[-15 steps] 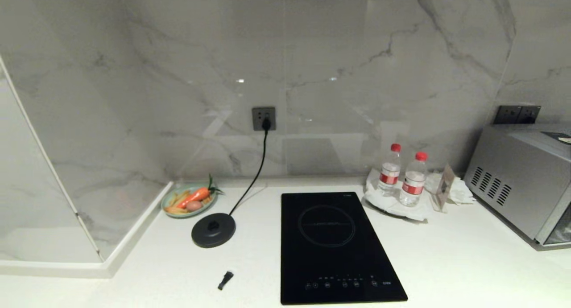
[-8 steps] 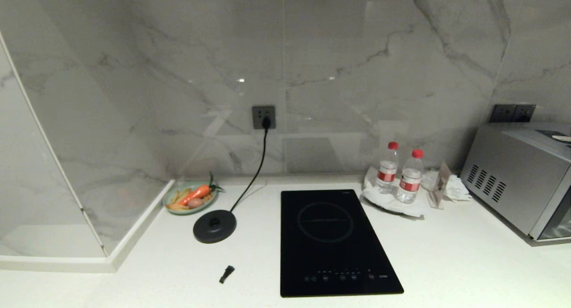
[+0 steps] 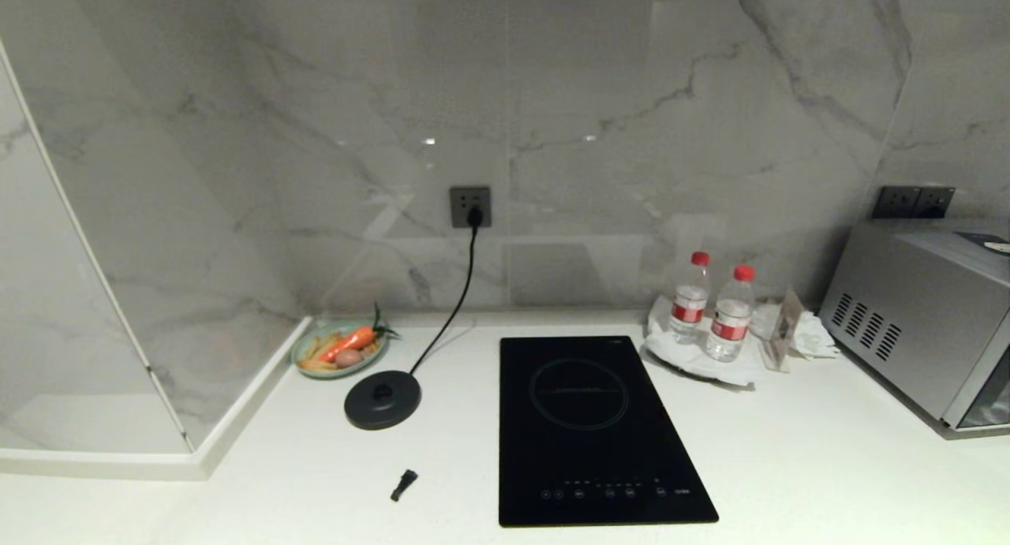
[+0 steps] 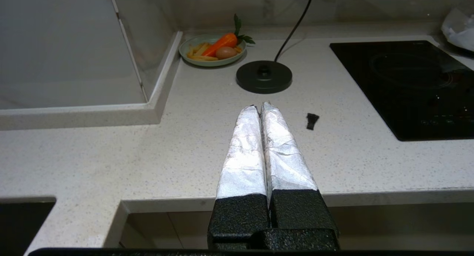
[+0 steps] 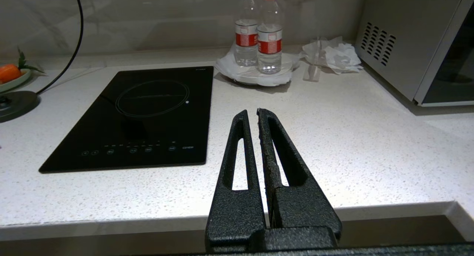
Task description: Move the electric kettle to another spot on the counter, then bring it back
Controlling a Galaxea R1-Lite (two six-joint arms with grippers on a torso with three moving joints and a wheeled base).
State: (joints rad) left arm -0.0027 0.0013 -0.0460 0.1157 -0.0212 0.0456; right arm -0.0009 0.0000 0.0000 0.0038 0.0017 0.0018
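Note:
The electric kettle is out of view in all three views. The white speckled counter (image 3: 821,450) carries only the kettle's flat black base disc (image 3: 383,400), whose cord runs up to a wall socket (image 3: 470,207). My left gripper (image 4: 259,106), its fingers wrapped in silver foil, hangs shut and empty over the counter's front edge (image 4: 111,156), short of the base disc (image 4: 264,76). Over the same front edge, to the right of the hob, my right gripper (image 5: 251,113) is shut with nothing in it. Neither gripper shows in the head view.
A black induction hob (image 3: 592,427) is set into the counter's middle. A plate of toy food (image 3: 339,349) sits at the back left, two water bottles (image 3: 710,308) on a tray at the back right, beside a silver oven (image 3: 923,324). A small black piece (image 3: 402,484) lies near the front.
The whole head view has shifted slightly, so the camera moved. Nothing on the counter has changed place.

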